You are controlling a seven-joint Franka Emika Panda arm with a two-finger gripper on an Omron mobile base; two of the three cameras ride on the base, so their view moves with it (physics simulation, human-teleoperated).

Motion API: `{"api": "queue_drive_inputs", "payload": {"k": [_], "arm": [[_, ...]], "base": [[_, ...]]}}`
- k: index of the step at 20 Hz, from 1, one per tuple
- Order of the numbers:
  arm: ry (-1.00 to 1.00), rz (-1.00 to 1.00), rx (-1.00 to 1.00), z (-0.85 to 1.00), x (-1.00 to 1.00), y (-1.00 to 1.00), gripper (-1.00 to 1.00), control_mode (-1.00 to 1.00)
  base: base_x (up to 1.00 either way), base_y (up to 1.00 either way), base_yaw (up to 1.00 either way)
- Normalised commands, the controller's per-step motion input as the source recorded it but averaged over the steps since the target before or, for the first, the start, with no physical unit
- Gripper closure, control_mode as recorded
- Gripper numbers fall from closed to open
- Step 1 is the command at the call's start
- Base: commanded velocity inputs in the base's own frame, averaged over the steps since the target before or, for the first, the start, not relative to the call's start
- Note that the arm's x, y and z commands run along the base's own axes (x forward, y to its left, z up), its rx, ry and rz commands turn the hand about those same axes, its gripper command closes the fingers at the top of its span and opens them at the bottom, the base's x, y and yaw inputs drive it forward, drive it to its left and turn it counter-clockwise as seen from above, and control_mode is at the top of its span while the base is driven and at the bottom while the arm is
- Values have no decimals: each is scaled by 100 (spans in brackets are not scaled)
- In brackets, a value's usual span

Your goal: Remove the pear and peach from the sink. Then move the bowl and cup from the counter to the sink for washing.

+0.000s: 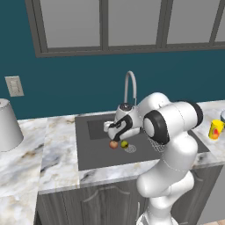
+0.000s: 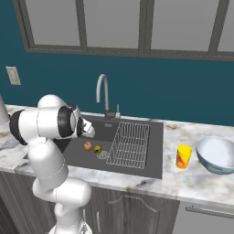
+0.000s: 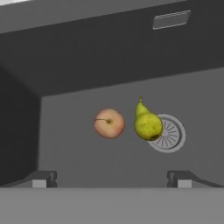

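Hand view: the gripper (image 3: pixel 112 179) is seen with its two dark finger tips set wide apart at the bottom of the picture, nothing between them, nothing held. Beyond the tips the dark grey floor of the sink (image 3: pixel 65 148) is seen. The peach (image 3: pixel 109 123) and the pear (image 3: pixel 147 123) lie side by side on that floor, close together with a narrow gap between them. The pear partly overlaps the round drain (image 3: pixel 168 133). A slot-shaped overflow opening (image 3: pixel 171 19) is noted high on the far basin wall.

Left base view: the gripper (image 1: pixel 114 130) is held over the basin, above the two fruits and apart from them. The peach (image 1: pixel 114 144) and the pear (image 1: pixel 124 143) are recorded near the drain (image 1: pixel 130 149), at the middle of the sink (image 1: pixel 94 154). The curved faucet (image 1: pixel 130 85) stands behind the basin. The cup (image 1: pixel 215 129) is on the counter (image 1: pixel 52 158) to the right of the sink. A large grey-white upturned vessel (image 1: pixel 8 125) stands on the counter at far left.

Right base view: a wire rack (image 2: pixel 130 144) occupies the right part of the sink (image 2: pixel 155 151). The cup (image 2: pixel 183 156) stands upright on the counter (image 2: pixel 201 183) just right of the basin, and the bowl (image 2: pixel 215 154) sits beside it, further right, not touching it. Peach (image 2: pixel 87 146) and pear (image 2: pixel 98 149) are in the basin, left of the rack.
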Motion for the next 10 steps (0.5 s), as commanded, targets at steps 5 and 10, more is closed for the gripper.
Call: {"api": "queue_drive_inputs", "payload": {"k": [5, 10], "arm": [[-4, 0, -1, -11, 8, 0, -100, -100], [-4, 0, -1, -13, 7, 0, -100, -100]], "base": [[0, 0, 0], [0, 0, 0]]}}
